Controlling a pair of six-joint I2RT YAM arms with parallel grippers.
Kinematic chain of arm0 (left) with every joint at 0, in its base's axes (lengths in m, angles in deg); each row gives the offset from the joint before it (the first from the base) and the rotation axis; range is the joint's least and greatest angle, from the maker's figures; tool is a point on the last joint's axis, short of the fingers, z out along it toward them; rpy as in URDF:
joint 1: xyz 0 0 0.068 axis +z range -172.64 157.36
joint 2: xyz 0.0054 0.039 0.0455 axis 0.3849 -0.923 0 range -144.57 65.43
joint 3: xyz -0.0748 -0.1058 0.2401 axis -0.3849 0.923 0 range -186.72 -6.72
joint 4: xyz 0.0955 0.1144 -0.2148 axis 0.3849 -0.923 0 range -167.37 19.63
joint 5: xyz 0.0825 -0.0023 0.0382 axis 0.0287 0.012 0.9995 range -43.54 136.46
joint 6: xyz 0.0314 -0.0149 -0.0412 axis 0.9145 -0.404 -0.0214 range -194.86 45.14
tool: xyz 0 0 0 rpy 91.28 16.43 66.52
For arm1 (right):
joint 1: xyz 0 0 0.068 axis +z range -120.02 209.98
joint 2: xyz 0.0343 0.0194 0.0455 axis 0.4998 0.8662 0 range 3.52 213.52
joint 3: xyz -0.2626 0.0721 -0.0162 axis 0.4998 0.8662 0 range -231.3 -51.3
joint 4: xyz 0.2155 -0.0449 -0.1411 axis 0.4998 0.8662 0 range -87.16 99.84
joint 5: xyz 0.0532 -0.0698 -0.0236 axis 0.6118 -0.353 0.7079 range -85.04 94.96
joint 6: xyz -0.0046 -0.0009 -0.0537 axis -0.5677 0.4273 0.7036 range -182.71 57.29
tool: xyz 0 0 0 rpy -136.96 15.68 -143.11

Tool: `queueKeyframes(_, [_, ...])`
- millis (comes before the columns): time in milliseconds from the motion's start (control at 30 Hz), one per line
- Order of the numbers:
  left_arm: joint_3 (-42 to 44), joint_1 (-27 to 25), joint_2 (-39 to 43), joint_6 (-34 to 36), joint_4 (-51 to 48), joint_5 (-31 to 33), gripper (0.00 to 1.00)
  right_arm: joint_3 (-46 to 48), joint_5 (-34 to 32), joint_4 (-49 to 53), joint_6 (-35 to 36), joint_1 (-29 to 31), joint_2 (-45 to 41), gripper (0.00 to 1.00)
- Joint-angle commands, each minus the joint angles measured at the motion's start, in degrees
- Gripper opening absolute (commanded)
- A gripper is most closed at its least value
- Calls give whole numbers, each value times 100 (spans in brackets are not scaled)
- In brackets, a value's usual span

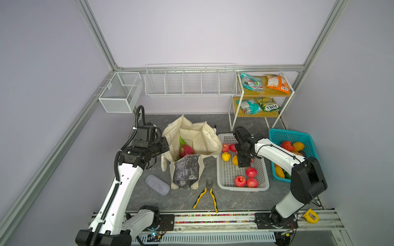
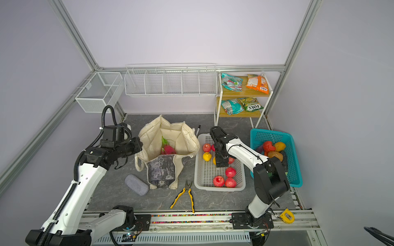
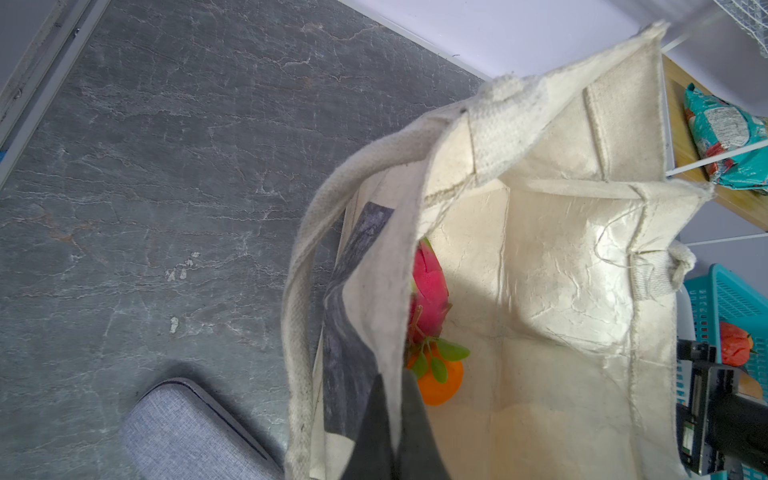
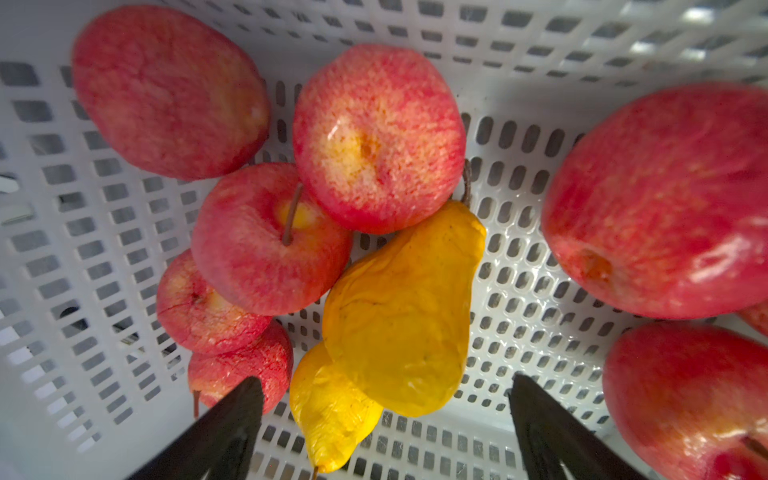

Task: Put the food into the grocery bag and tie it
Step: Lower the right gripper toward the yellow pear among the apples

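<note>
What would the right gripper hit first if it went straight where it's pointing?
Probably the larger yellow pear in the white basket, straight ahead of the open right gripper. Depth is unclear, so the smaller yellow pear beside it might touch first.

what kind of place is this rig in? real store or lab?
Most likely a lab test cell staged as a grocery corner: bare aluminium frame and blank walls, two robot arms on a front rail, and a small shelf of snack packets beside fruit baskets.
</note>
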Motion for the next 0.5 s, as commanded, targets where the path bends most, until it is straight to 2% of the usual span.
queueKeyframes(0, [-63,12,-49,112,60,66,0,-53,359,161,-1109,-53,178,95])
queueKeyframes(467, [-86,12,-139,130,108,47,0,-14,636,-20,-1014,-123,563,98])
